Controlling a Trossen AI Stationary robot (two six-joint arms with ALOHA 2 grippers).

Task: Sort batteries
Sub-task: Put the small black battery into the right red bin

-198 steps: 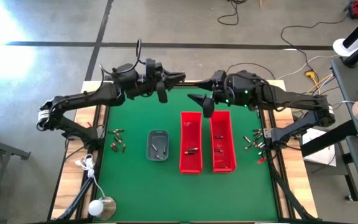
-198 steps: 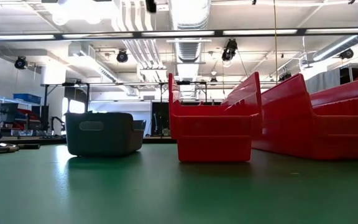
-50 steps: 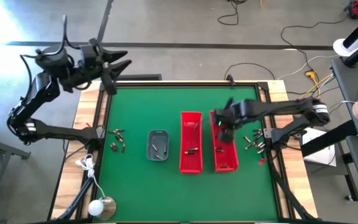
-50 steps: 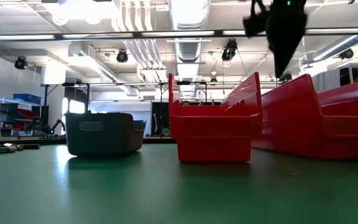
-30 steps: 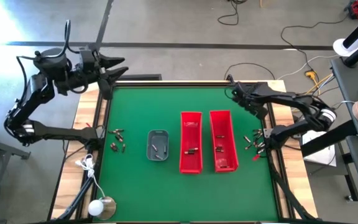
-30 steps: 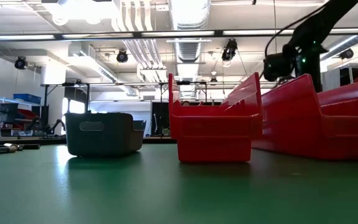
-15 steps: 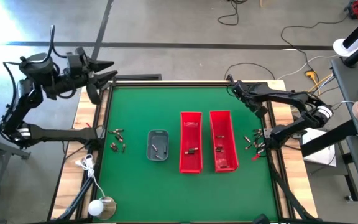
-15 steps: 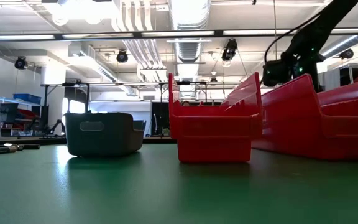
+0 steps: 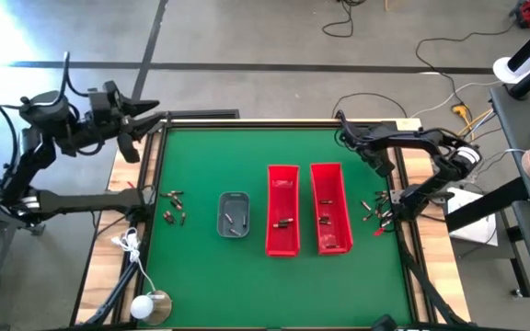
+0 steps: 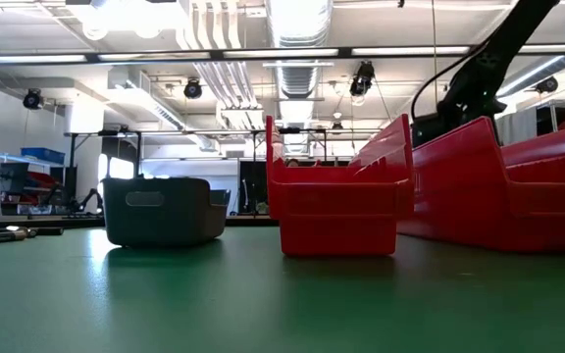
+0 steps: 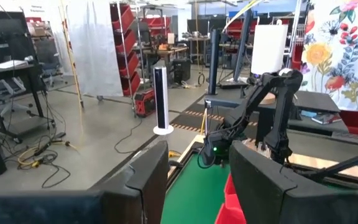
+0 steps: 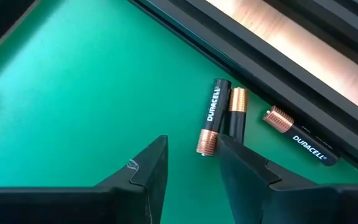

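Right tool hovers w/ fingers apart, gripping nothing, over three batteries lying near the green counter's right edge. Left tool sits raised off the far-left corner, fingers apart, empty. More batteries lie at the left edge & inside two red bins.

Green table mat in a wooden frame. Small grey tray left of center, two long red bins side by side toward the right edge. White cord and round puck at the near-left corner.
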